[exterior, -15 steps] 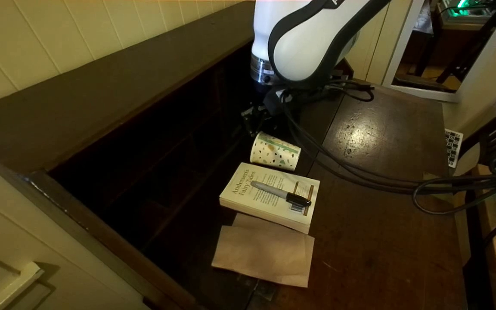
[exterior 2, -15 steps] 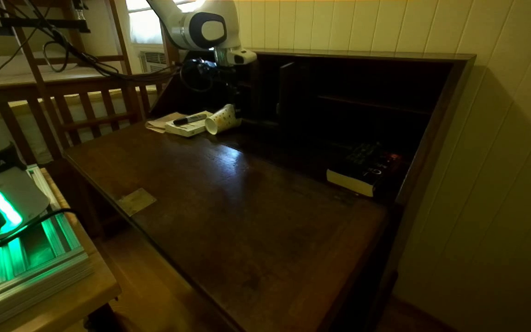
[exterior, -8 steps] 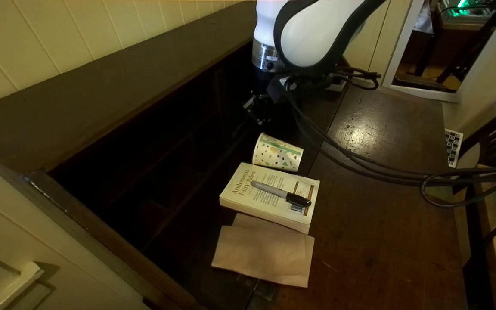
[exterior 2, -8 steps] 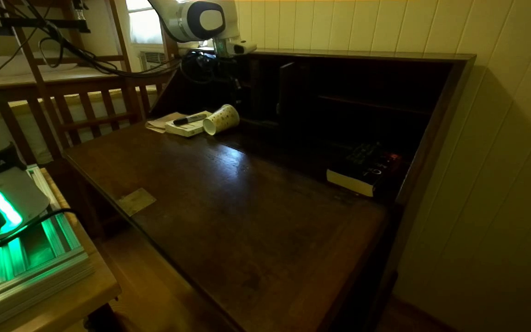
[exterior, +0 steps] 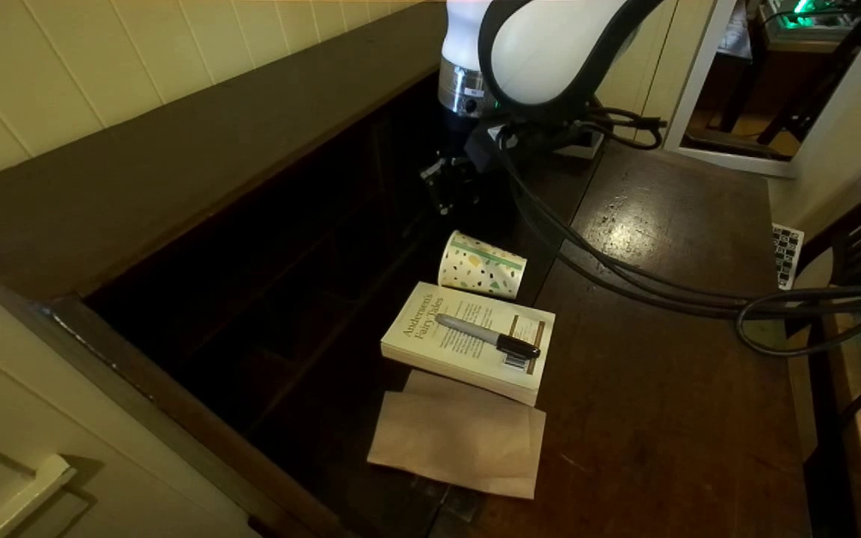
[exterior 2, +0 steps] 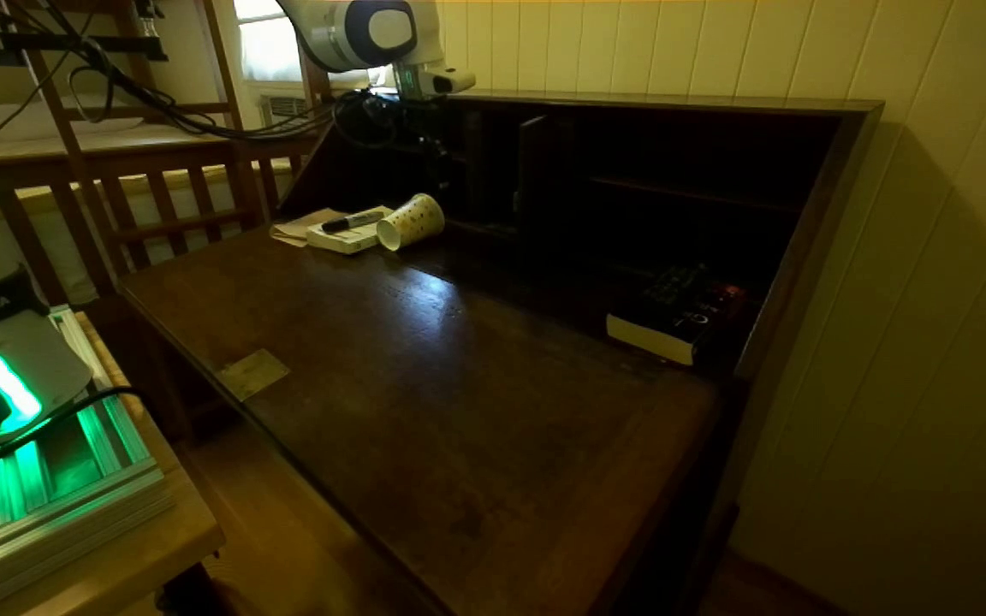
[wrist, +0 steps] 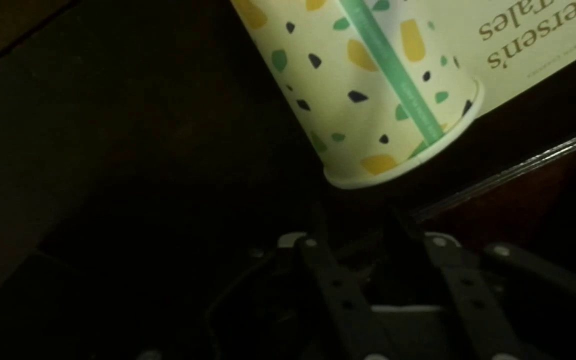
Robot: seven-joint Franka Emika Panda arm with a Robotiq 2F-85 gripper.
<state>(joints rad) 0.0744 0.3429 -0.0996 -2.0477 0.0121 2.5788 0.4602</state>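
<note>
A paper cup (wrist: 368, 90) with green, yellow and dark flecks lies on its side on the dark desk. In both exterior views it rests beside a pale paperback (exterior: 453, 347); a grey marker (exterior: 486, 335) with a black cap lies on that book. My gripper (wrist: 360, 220) stands partly open just off the cup's rimmed end, apart from it, with nothing seen between its fingers. In an exterior view the gripper (exterior: 459, 203) hangs above the desk behind the cup (exterior: 481, 265). Darkness hides much of the jaws.
Folded brown paper (exterior: 460, 444) lies past the paperback. Dark shelves line the desk's back, with an upright door panel (exterior 2: 532, 162) jutting out. A thick black book (exterior 2: 656, 334) lies at the far end. Loose cables (exterior: 625, 284) trail from the arm over the desk.
My gripper has risen away from the cup's end, where it was close against it a second ago. The cup has shifted slightly. The jaws look wider apart than half a second ago.
</note>
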